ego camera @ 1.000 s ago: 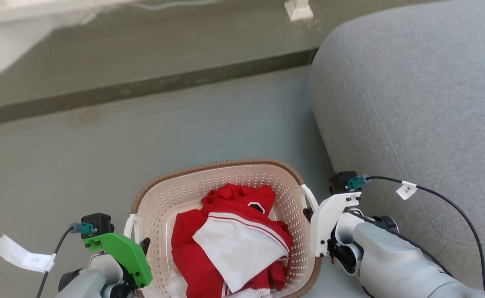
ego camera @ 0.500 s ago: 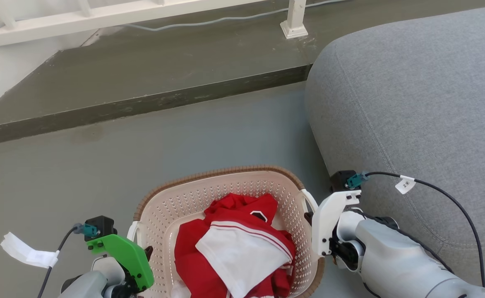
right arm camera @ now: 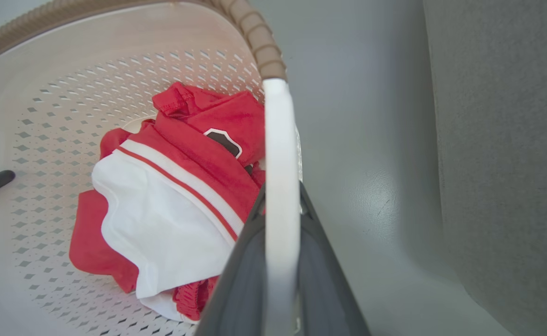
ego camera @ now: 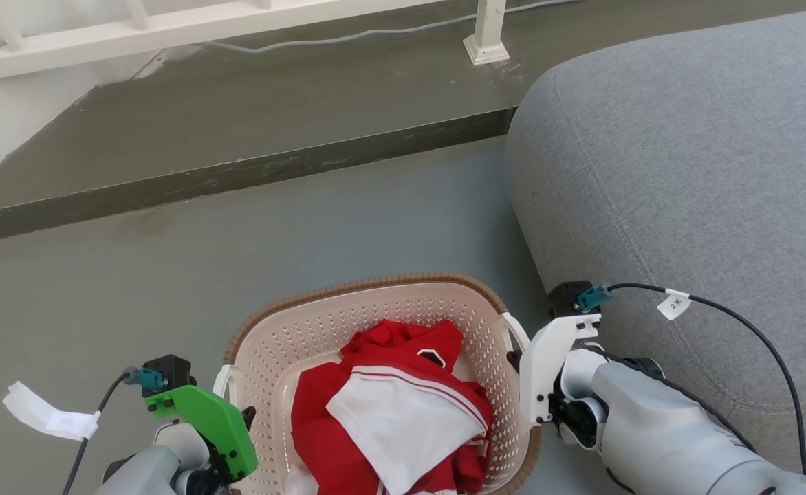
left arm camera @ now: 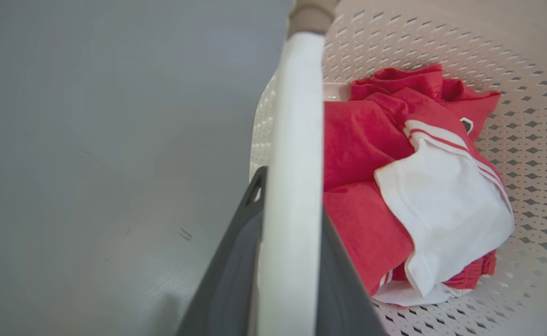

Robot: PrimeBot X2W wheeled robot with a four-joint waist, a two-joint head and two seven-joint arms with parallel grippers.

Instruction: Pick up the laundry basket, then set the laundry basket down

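Cream basket [ego camera: 348, 292]: one, low in the head view, caught between both arms and just beside the grey sofa [ego camera: 685, 172]. Whether it's on the floor [ego camera: 238, 261] or off it, can't tell.
Handles: two, white, one per side. There's the left handle [left arm camera: 294, 116], and there's the right handle [right arm camera: 279, 140].
Grippers: two. Left gripper [left arm camera: 291, 186] has its dark fingers pinched on the left handle. Right gripper [right arm camera: 280, 196] is clamped the same way on the right handle.
Inside: a crumpled heap of red-and-white clothes [ego camera: 389, 405], number of pieces unclear.
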